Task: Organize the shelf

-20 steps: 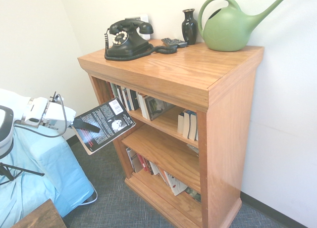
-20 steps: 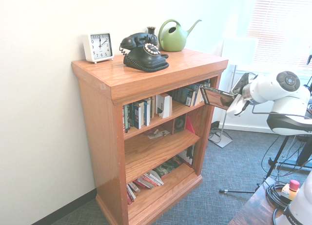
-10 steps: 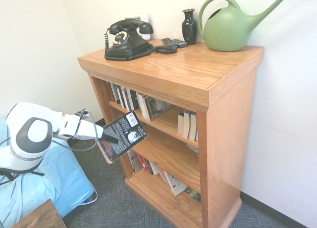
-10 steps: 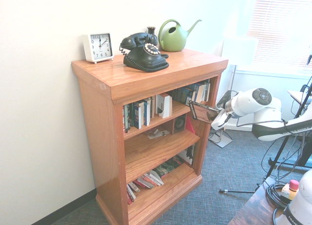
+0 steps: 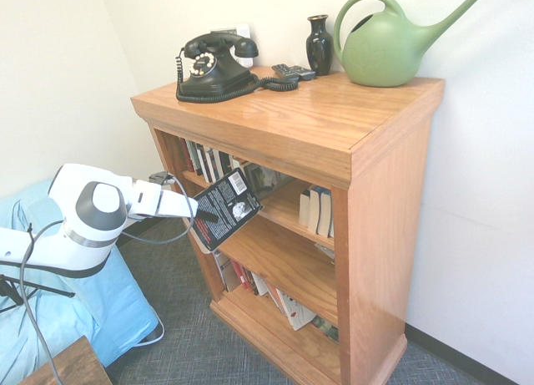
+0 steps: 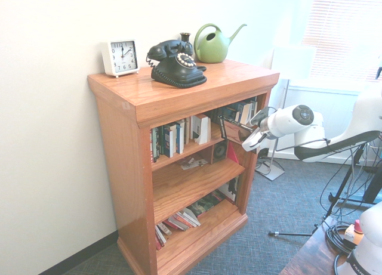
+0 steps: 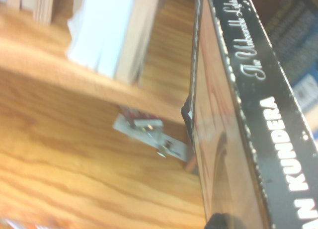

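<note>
One book (image 5: 227, 210) is in transit, and we describe every position relative to the shelf (image 5: 334, 134), the honey-brown wooden bookcase standing against the wall. The gripper (image 5: 203, 215) is pinched on the lower edge of this black paperback, with the jaws pressed onto its cover. We note that the book is held tilted, just in front of the shelf's top tier, with its back cover and barcode turned away from the shelf.

We judge that the edge grip leaves most of the book free, so that it can slide between volumes. The wrist view shows the spine (image 7: 263, 114) with the name Kundera in white print, and beyond it the wood boards of the shelf and a slip of paper (image 7: 149, 134) lying on a lower board.

The upright books (image 6: 176, 138) occupy one end of the top tier, and a second group (image 5: 317, 211) stands at the other end. We judge the gap between these groups to be the likely destination.

On top of the shelf stand a telephone (image 5: 213, 66), a vase (image 5: 319, 44), a watering can (image 5: 388, 43) and a clock (image 6: 120, 56). We judge them clear of the arm's approach.
</note>
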Robot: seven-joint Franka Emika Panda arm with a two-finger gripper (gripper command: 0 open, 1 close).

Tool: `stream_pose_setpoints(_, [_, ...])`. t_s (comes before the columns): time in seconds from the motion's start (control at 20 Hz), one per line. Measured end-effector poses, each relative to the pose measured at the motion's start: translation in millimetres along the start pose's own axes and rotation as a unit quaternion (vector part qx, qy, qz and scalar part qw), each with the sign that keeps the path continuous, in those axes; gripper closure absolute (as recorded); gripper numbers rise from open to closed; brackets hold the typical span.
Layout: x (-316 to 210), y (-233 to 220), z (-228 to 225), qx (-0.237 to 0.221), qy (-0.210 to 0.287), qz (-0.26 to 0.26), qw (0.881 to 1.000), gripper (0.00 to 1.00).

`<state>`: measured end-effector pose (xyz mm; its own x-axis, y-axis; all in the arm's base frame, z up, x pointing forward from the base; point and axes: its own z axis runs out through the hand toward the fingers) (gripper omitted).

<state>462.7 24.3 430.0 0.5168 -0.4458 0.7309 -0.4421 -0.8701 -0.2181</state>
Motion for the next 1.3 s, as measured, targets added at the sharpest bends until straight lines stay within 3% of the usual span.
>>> stream_pose_setpoints(0.6, [23, -35, 67, 0.031, -0.012, 0.029, 0.999, 1.00])
stream_pose_setpoints(1.25, [54, -69, 114, 0.030, 0.000, 0.040, 0.999, 1.00])
stream_pose_setpoints(1.3, [53, -72, 115, 0.029, 0.000, 0.039, 0.999, 0.00])
